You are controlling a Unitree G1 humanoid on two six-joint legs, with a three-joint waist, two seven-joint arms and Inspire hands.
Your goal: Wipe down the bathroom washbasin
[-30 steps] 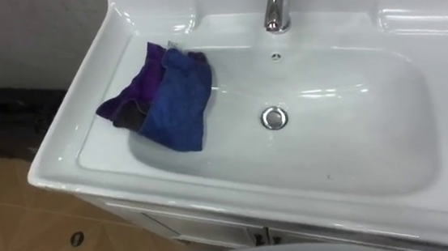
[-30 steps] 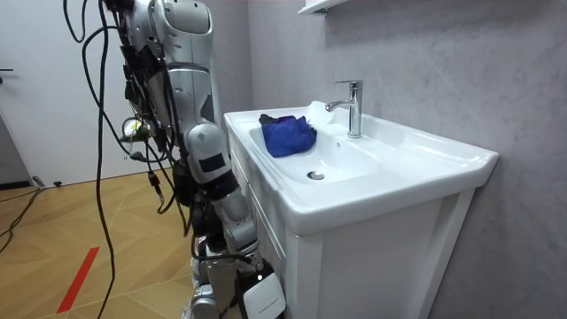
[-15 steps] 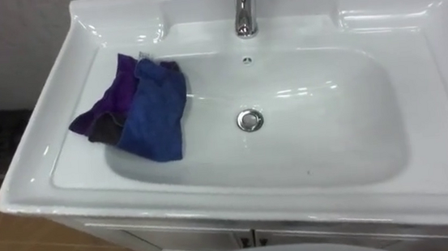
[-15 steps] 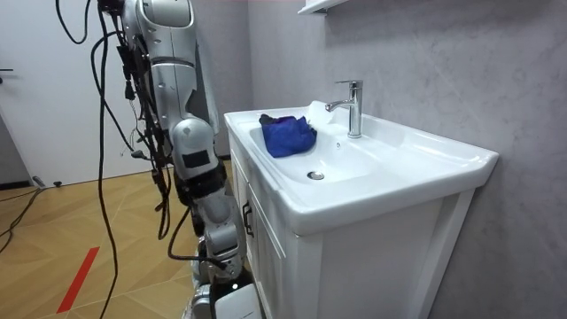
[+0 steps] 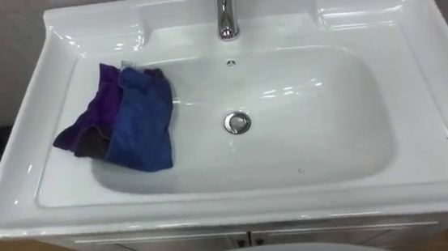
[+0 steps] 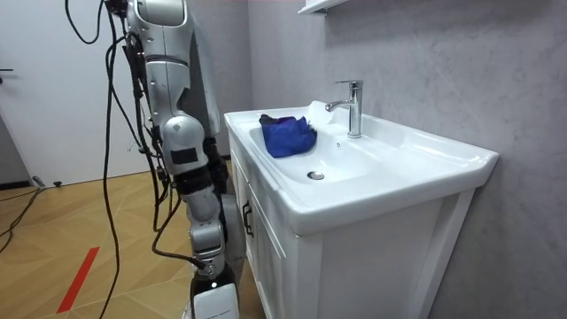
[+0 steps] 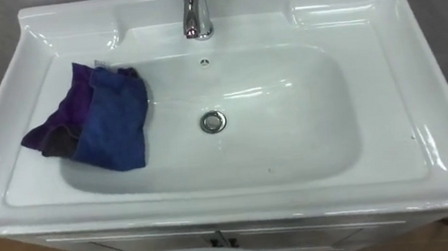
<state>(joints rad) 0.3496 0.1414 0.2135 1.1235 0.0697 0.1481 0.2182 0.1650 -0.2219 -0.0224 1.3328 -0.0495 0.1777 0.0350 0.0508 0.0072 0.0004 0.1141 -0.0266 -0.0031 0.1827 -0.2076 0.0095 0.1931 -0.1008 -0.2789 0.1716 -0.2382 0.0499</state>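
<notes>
- The blue-and-purple cloth (image 5: 130,121) is lying crumpled on the white basin's (image 5: 416,84) sloping side, at 9 o'clock from the drain (image 5: 238,123), with nothing touching it.
- The faucet (image 5: 226,11) is standing at 12 o'clock from the drain.
- The robot is standing on the wooden floor (image 6: 80,239), facing the white cabinet (image 6: 354,266) against the grey wall (image 6: 461,71).
- The right hand (image 6: 213,297) is hanging low beside the cabinet; I cannot tell whether it is open or closed.

Count from my station: one basin (image 5: 16,160); one faucet (image 5: 226,11) at the middle of its back edge; one drain (image 5: 238,123) in the bowl; one overflow hole (image 5: 231,62) between those two. By the basin's left edge I log one blue cloth (image 5: 143,124) over one purple cloth (image 5: 97,112), though I can't tell if they are separate pieces. One cabinet (image 6: 354,266) beneath.
</notes>
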